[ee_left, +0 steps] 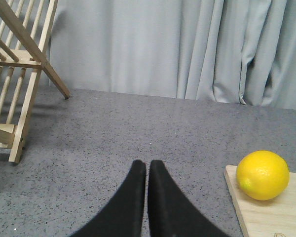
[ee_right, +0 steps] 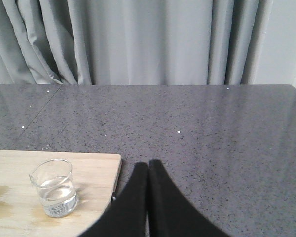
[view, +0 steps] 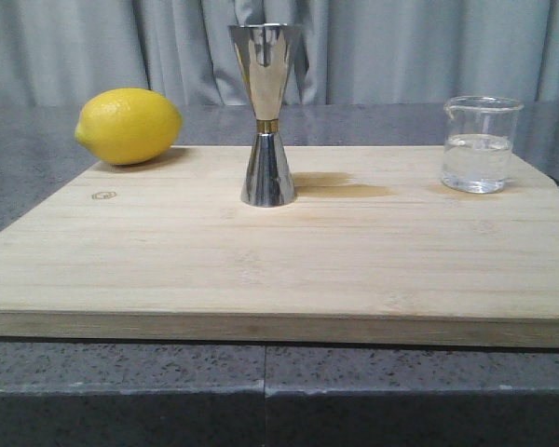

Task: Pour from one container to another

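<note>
With both end effectors, left (ee_left: 147, 165) and right (ee_right: 148, 165), pressed together and empty, the right should open wide and grip mid-wall the upright beaker (view: 480, 144) at the board's (view: 261, 270) right rear, well apart from the centred jigger (view: 267, 112).

A board (view: 261, 270) lies on the bench (view: 121, 372) in front of me. On it, the jigger (view: 267, 112) stands upright near the middle. The beaker (view: 479, 144) sits to its right, well apart, near the board's right edge, with liquid in it. A lemon (view: 129, 126) rests at the far left corner. A wooden rack (ee_left: 15, 79) stands on the bench farther left, off the board.
</note>
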`<control>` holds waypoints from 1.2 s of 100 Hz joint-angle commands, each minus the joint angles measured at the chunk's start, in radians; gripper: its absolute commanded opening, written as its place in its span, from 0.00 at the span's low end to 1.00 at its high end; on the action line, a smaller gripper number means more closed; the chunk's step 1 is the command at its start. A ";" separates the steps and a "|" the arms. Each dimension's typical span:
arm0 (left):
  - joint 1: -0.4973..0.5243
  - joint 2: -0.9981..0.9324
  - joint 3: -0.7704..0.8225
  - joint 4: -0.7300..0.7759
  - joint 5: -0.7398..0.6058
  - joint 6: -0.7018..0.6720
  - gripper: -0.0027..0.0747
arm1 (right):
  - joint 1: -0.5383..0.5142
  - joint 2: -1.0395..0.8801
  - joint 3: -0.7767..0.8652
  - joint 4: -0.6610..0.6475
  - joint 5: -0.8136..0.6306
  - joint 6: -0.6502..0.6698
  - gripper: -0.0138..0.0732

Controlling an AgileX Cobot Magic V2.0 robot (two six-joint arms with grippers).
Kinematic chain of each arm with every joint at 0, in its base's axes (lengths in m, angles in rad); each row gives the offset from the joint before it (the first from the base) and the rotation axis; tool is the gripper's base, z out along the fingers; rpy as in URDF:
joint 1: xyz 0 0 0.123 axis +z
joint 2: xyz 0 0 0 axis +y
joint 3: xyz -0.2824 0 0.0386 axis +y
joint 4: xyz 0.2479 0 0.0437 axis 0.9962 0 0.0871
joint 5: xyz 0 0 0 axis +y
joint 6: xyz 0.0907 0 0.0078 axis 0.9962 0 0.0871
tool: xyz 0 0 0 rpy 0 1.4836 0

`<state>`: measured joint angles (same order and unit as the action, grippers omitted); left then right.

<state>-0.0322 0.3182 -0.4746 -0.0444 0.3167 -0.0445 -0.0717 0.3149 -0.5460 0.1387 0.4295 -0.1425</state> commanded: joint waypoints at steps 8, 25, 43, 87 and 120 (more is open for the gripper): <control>-0.004 0.016 -0.035 -0.011 -0.079 0.002 0.01 | -0.004 0.018 -0.038 0.004 -0.076 -0.014 0.08; -0.004 0.016 -0.035 -0.003 -0.086 0.002 0.01 | -0.004 0.018 -0.038 0.004 -0.076 -0.014 0.08; 0.009 0.022 -0.035 0.044 -0.083 0.002 0.45 | -0.004 0.022 -0.038 -0.012 -0.073 -0.012 0.49; 0.010 0.023 -0.035 0.034 -0.088 0.002 0.85 | -0.004 0.022 -0.036 -0.021 -0.068 -0.012 0.93; 0.010 0.023 -0.035 0.034 -0.112 0.002 0.85 | -0.004 0.022 -0.036 -0.021 -0.068 -0.012 0.93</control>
<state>-0.0257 0.3225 -0.4746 0.0000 0.2846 -0.0445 -0.0717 0.3185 -0.5460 0.1256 0.4353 -0.1452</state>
